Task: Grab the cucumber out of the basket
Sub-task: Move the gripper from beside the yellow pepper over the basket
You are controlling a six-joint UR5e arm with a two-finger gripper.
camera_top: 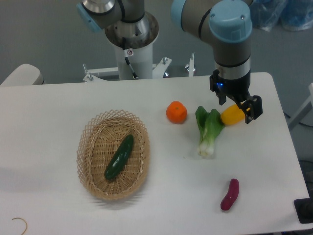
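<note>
The cucumber (119, 156), dark green and glossy, lies diagonally inside the oval wicker basket (88, 147) on the left half of the table. Far to its right, near the table's back right corner, my gripper (236, 110) hangs from the arm. Its two black fingers (253, 109) stand apart, so it is open. A yellow fruit (232, 116) shows between and below the fingers, and I cannot tell whether they touch it. Nothing is held.
An orange (176, 112) sits right of the basket. A bok choy (209, 128) lies just left of the gripper. A purple eggplant (229, 194) rests near the front right. The robot base (132, 49) stands behind the table.
</note>
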